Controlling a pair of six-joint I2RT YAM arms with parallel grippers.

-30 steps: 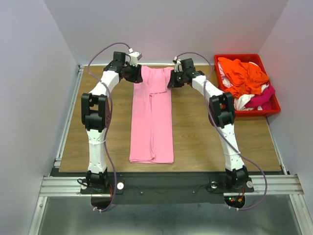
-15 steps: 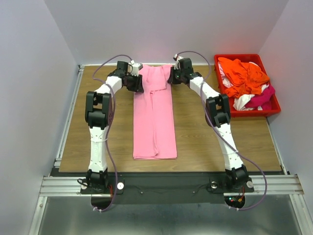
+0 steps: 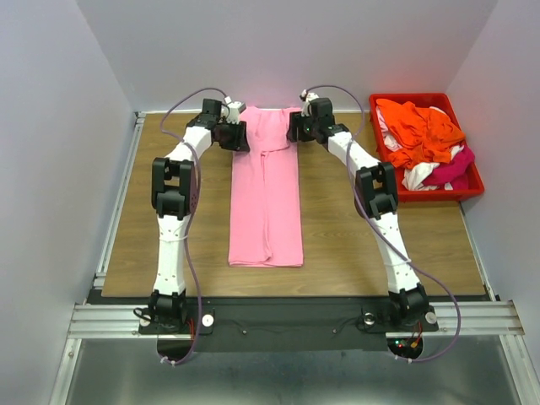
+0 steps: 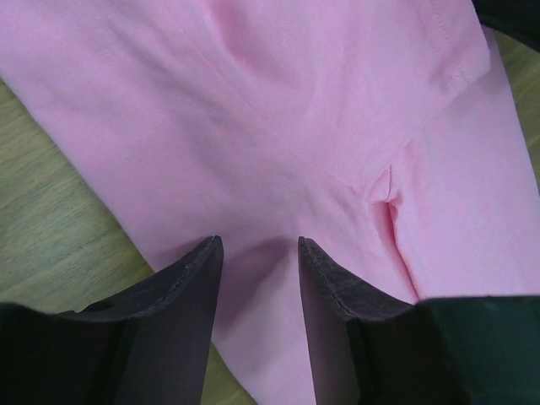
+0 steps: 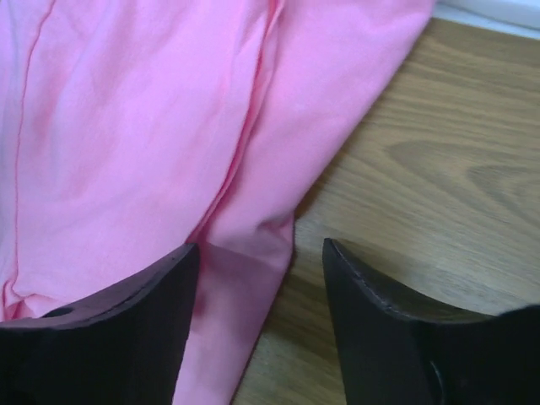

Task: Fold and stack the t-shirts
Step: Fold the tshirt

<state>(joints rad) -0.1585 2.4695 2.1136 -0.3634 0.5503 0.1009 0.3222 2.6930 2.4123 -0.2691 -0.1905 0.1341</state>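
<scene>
Left gripper [image 3: 234,135] sits at the far end of the pink t-shirt [image 3: 266,194], at about 11 o'clock from the cloth's middle. Its jaws are parted, and in the wrist view [image 4: 257,287] pink fabric shows flat in the gap between the two dark fingers [image 4: 177,321], with nothing pinched. Right gripper [image 3: 295,131] mirrors it at about 1 o'clock, also spread wide. In its own wrist view [image 5: 257,291] one finger is over the cloth and the other over bare wood, with the shirt's side edge running between them.

The pink t-shirt lies folded into a long narrow strip down the middle of the wooden surface [image 3: 152,211], running from 12 o'clock to 6 o'clock. A sleeve is turned inward near the far end.

At 2 o'clock, beside the surface's right edge, stands a red bin [image 3: 405,97]. It holds a crumpled orange t-shirt [image 3: 418,131] on top, with a white t-shirt [image 3: 419,175] and a magenta t-shirt [image 3: 454,164] bunched at its near end.
</scene>
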